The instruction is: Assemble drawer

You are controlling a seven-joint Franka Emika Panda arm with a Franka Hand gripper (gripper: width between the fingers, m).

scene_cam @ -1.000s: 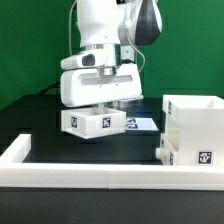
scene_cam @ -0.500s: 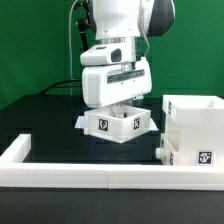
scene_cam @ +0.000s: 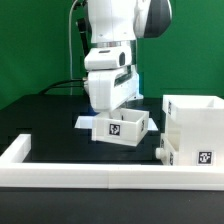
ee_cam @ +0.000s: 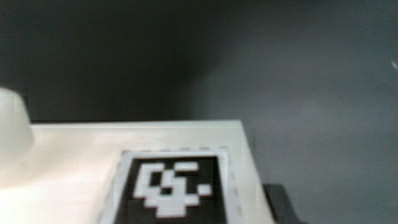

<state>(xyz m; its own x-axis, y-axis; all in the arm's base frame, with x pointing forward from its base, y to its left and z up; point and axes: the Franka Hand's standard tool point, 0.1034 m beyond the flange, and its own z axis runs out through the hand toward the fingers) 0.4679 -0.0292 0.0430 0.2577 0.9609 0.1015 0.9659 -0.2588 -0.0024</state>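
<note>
A small white tray box (scene_cam: 122, 129) with black-and-white tags is held up above the black table, just off the exterior view's left of the tall white casing (scene_cam: 196, 118). A second tagged tray box (scene_cam: 190, 154) sits low in the casing's left side. My gripper (scene_cam: 113, 113) reaches down from above into the small tray box and is shut on its wall, with the fingertips hidden behind it. In the wrist view a white face with one large tag (ee_cam: 173, 186) fills the near part, over dark table. A white finger shows at the left edge there.
A long low white border wall (scene_cam: 90, 170) runs along the front and up the exterior view's left side. The marker board (scene_cam: 84, 122) lies flat behind the small tray box. A green backdrop stands behind the arm.
The small tray box has moved with my gripper toward the exterior view's right, closer to the casing, and has turned so a different tagged face shows in front.
</note>
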